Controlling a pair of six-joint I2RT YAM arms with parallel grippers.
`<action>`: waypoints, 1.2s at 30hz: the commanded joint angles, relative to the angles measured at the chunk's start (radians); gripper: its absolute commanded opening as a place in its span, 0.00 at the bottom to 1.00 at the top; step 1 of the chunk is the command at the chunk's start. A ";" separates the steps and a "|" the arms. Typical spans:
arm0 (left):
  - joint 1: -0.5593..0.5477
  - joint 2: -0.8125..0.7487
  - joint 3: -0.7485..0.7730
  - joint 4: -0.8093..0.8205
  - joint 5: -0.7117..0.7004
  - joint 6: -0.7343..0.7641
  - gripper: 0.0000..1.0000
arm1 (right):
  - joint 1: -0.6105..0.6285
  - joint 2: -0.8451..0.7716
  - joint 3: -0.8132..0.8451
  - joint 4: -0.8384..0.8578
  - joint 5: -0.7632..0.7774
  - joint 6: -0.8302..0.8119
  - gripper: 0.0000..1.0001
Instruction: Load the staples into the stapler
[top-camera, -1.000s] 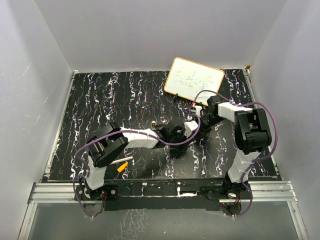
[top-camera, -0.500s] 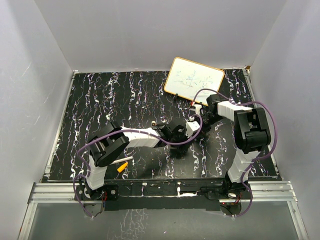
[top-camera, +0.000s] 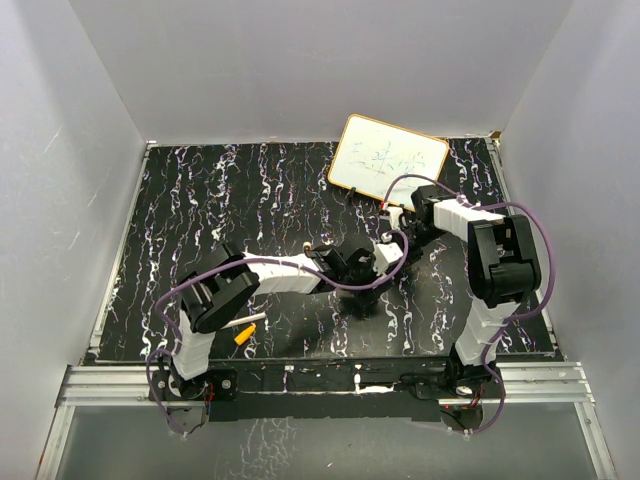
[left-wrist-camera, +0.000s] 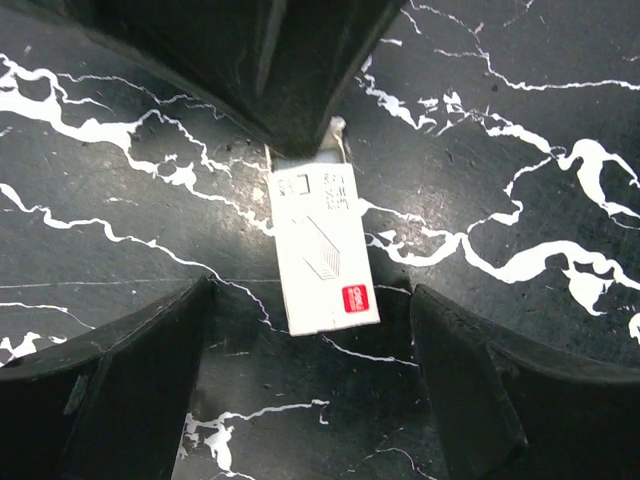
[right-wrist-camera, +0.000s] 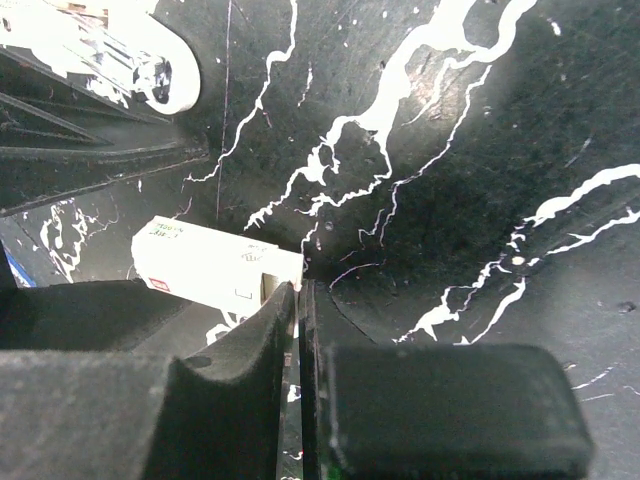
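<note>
The staple box (left-wrist-camera: 322, 250), a small white carton with a printed diagram and a red logo at one corner, lies flat on the black, white-veined table (left-wrist-camera: 520, 150), right of the table's middle, where the two arms meet. One end of it shows a pale grey lip, and the right gripper (right-wrist-camera: 299, 295) has its fingers pressed together with their tips touching that end. The left gripper (left-wrist-camera: 310, 290) hangs over the other end with its jaws standing wide apart. One finger is on each side of the carton, and a strip of bare table shows between each finger and the box, so neither touches it. In the right wrist view, a white, round-ended shape cut off by the top-left corner may be the stapler (right-wrist-camera: 120, 50). It sits beyond a dark finger of the left gripper, but too little of it shows to be sure. From above, the carton is hidden under the two wrists, which nearly meet tip to tip. Farther out, a small framed whiteboard (top-camera: 387, 160) covered in scribbles sits at the far right of the table. Well apart from the grippers, near the left arm's base, a white stick (top-camera: 245, 320) lies just beside an orange piece (top-camera: 243, 337).
</note>
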 joint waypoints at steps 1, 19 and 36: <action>-0.001 0.001 0.059 -0.019 -0.021 0.026 0.81 | 0.018 -0.044 0.037 -0.028 0.017 0.001 0.08; -0.004 0.023 0.056 -0.029 0.066 0.027 0.61 | 0.035 -0.048 0.046 -0.042 0.046 0.016 0.08; -0.004 0.006 0.023 -0.012 0.074 0.044 0.40 | 0.032 -0.056 0.059 -0.043 0.127 -0.005 0.08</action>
